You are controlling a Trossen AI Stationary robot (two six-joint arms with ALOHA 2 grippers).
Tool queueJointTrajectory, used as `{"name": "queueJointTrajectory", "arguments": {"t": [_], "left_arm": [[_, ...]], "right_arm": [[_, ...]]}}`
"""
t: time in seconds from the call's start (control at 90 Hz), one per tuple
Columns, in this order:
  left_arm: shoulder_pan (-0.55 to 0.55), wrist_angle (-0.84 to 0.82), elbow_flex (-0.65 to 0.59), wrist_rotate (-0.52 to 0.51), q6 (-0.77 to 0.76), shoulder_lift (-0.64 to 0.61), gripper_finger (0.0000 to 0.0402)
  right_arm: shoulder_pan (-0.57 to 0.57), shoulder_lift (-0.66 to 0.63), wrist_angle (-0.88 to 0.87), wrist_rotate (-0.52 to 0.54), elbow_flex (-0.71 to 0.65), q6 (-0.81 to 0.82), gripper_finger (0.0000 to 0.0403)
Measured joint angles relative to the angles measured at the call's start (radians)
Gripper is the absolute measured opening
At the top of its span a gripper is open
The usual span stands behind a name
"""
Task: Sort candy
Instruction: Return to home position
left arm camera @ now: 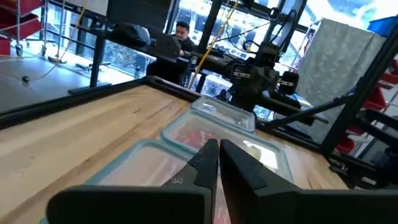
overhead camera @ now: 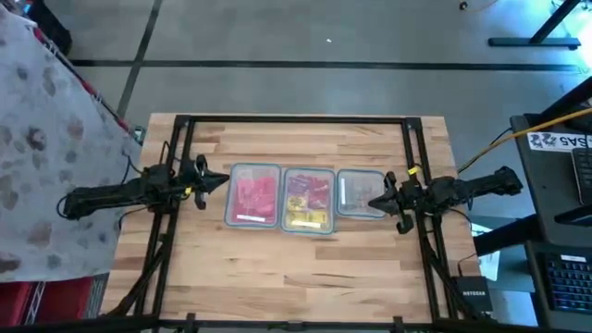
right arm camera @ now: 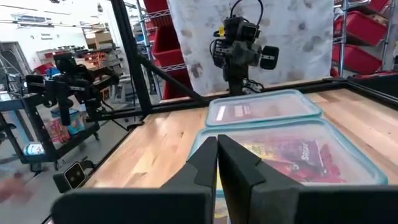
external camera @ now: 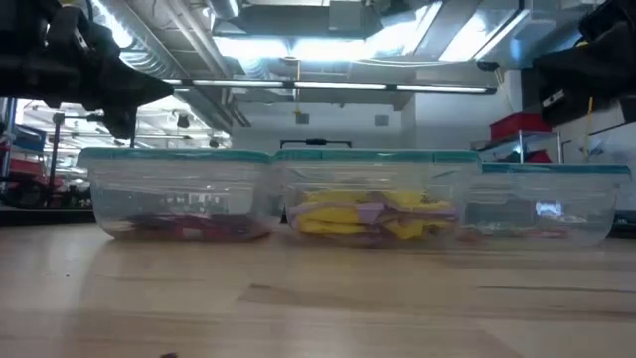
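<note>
A pale wooden worktop [overhead camera: 296, 277] sits inside a black metal frame [overhead camera: 296, 118]. Three clear, lidded tubs with teal rims stand close together in a row at its middle: the left tub [overhead camera: 254, 166], the middle tub [overhead camera: 308, 170] and the smaller right tub [overhead camera: 361, 172]. A speckled white cloth [overhead camera: 37, 139] hangs beyond the left edge. A keyboard [overhead camera: 566, 282] lies off to the right. A person [left arm camera: 181, 34] sits in the room beyond.

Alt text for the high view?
Three lidded clear bins stand in a row on the table: the left bin holds pink candy, the middle bin yellow and pink, the right bin grey. The left end effector faces the left bin; the right end effector overlaps the right bin's edge.
</note>
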Motion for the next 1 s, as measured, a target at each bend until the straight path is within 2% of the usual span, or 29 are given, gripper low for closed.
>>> {"name": "queueJointTrajectory", "arguments": {"t": [1.0], "left_arm": [[0.000, -0.001, 0.000, 0.000, -0.028, 0.000, 0.0000]], "right_arm": [[0.000, 0.000, -0.002, -0.001, 0.000, 0.000, 0.0001]]}}
